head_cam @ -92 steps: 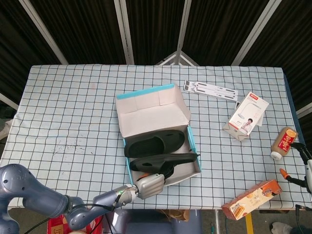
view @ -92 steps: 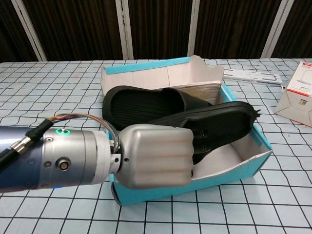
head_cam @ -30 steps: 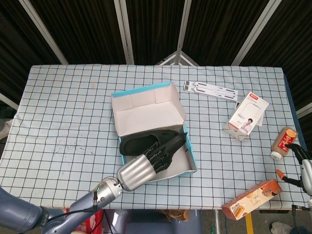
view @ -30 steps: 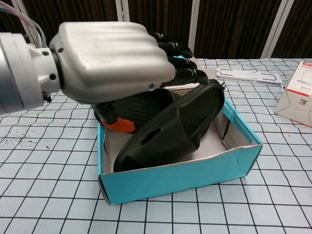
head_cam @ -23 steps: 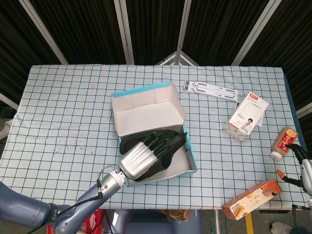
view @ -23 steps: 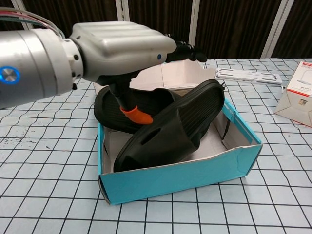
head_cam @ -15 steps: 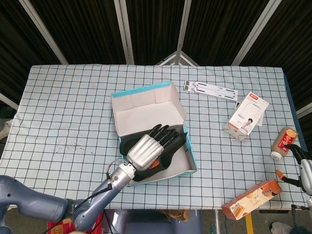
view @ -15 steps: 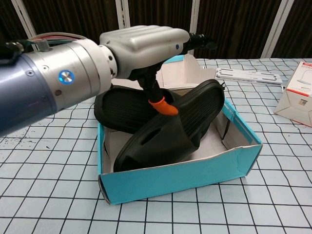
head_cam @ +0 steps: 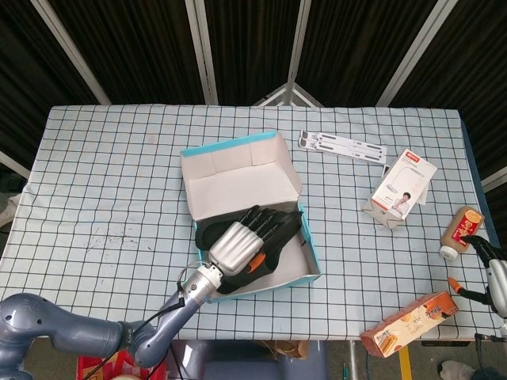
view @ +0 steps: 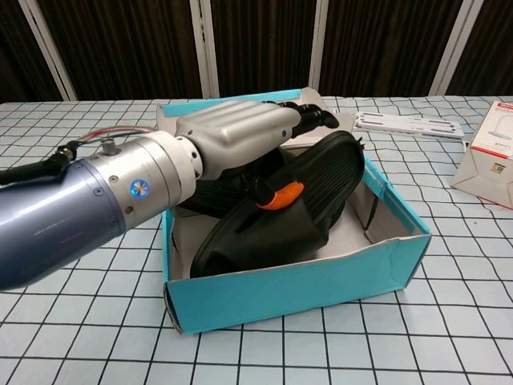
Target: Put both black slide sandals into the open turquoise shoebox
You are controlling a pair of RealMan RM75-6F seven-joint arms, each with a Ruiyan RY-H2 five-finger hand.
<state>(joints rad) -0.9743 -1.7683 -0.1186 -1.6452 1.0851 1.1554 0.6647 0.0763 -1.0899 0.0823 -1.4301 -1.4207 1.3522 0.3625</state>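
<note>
Both sandals sit in the box, top one tilted; my left robot hand lies flat on them, fingers spread, gripping nothing, so I judge only settling remains

Open turquoise shoebox under the left hand. Inside, two black slide sandals: front sandal tilted below the fingers, back sandal mostly hidden.
</note>
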